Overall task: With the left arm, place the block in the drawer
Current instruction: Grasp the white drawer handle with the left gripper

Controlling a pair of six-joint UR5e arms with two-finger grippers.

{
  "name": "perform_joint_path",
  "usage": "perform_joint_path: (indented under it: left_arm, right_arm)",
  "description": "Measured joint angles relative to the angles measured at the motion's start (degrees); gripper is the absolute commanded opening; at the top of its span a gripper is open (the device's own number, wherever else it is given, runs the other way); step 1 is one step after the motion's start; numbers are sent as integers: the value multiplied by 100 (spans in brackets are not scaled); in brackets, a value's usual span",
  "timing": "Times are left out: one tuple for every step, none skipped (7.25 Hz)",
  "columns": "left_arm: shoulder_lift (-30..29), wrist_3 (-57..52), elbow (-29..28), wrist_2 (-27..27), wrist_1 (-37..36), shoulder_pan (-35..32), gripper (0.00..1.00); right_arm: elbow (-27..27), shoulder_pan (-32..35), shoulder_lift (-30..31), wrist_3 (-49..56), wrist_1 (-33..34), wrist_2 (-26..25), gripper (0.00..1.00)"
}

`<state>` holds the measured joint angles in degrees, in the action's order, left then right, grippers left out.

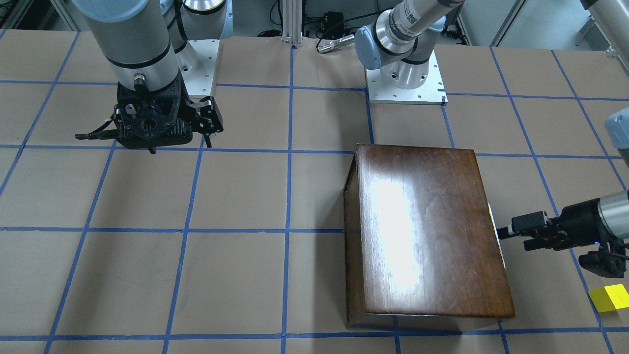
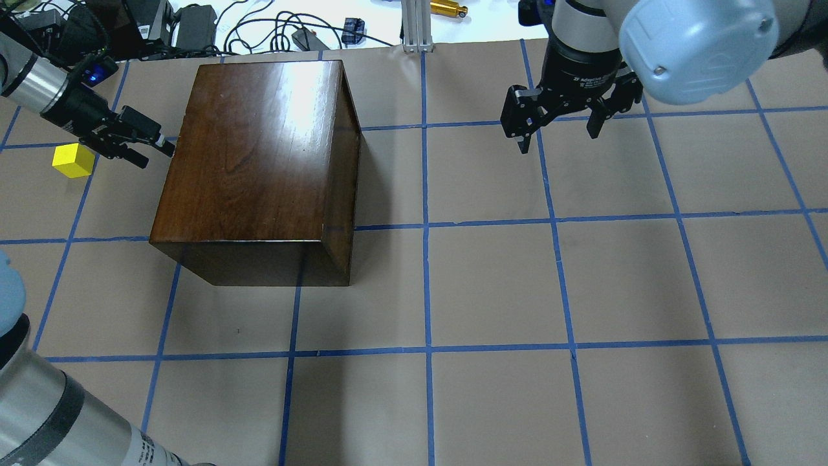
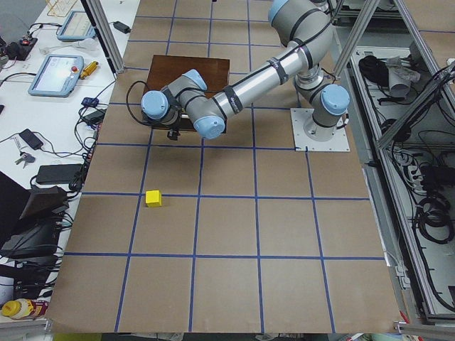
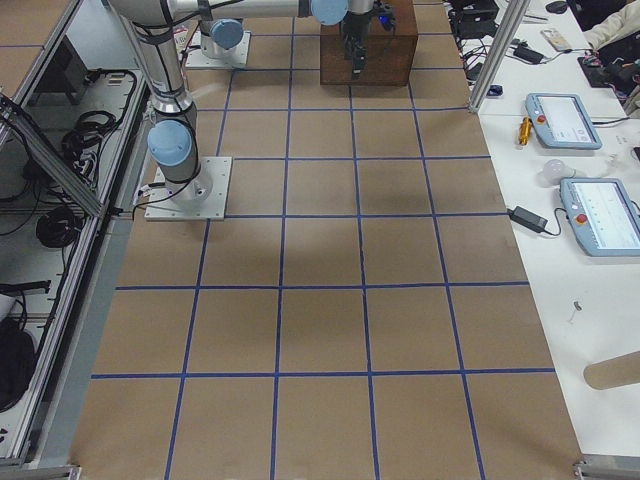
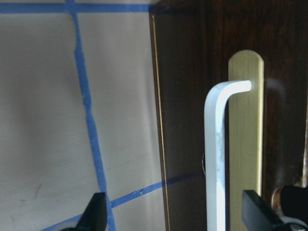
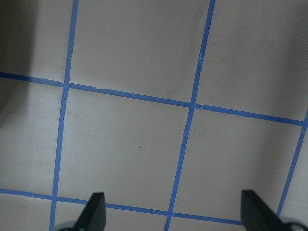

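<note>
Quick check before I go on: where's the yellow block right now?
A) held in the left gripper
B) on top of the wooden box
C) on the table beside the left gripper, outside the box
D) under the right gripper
C: the block lies on the table, off the wooden box and next to the left gripper, whose fingers are spread apart and do not grip it.

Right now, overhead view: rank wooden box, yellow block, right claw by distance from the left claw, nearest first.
1. wooden box, just right of the left claw.
2. yellow block, just left of it.
3. right claw, far right.
</note>
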<state>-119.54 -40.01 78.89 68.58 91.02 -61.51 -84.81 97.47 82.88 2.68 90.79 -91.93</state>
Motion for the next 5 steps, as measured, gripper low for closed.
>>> perform_joint_path:
  left_arm:
    - [-23, 2, 17, 3, -15, -23, 100]
    - [-77, 11, 23, 8, -38, -32, 100]
    - [-150, 28, 26, 14, -51, -34, 100]
    - [-216, 39, 29, 20, -55, -36, 100]
    - [-261, 46, 29, 27, -55, -35, 100]
  right_arm:
    - [0, 0, 0, 0, 0, 0, 100]
    - [0, 0, 0, 3, 0, 0, 100]
    - [0, 0, 0, 4, 0, 0, 100]
    - [0, 0, 0, 3, 0, 0, 100]
    - [0, 0, 0, 1, 0, 0, 100]
